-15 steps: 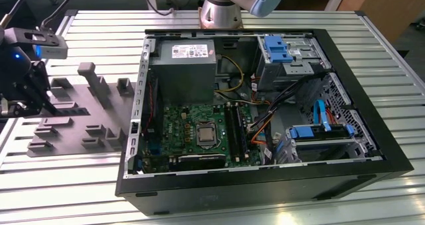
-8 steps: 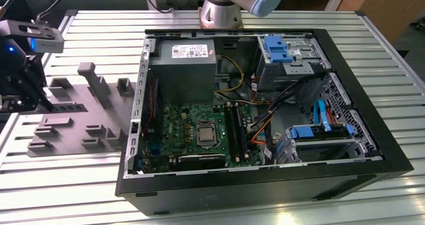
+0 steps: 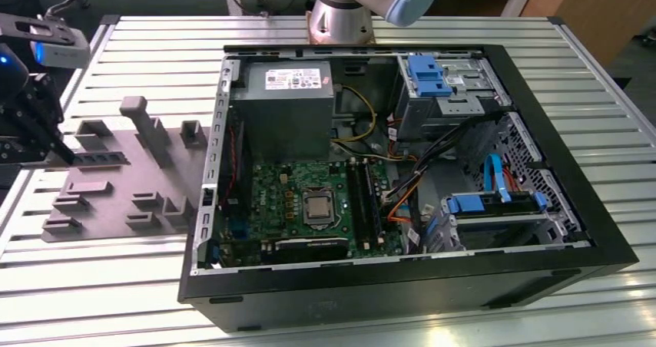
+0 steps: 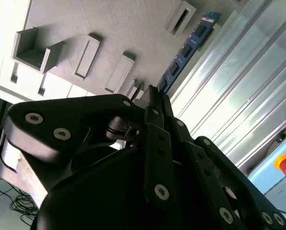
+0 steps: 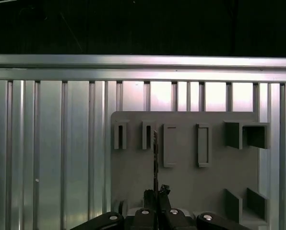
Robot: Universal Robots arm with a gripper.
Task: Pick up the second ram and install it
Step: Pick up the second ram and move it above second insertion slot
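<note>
The second ram (image 4: 186, 50) is a narrow blue stick with dark chips, and it sticks out from the fingertips (image 4: 150, 98) over the grey tray (image 4: 133, 28). In the first wrist view the second ram (image 5: 155, 155) shows edge-on as a thin dark line. My gripper (image 5: 157, 192) is shut on its near end. In the exterior view my gripper (image 3: 46, 143) hangs at the far left, over the left part of the grey tray (image 3: 113, 182), well away from the green motherboard (image 3: 307, 201) inside the open computer case (image 3: 574, 209).
The tray carries raised blocks and a tall post (image 3: 140, 120). Inside the case are a silver power supply (image 3: 282, 105), blue drive brackets (image 3: 492, 203) and loose cables (image 3: 410, 182). The slatted metal table (image 3: 604, 109) ends close to the tray at the exterior view's left.
</note>
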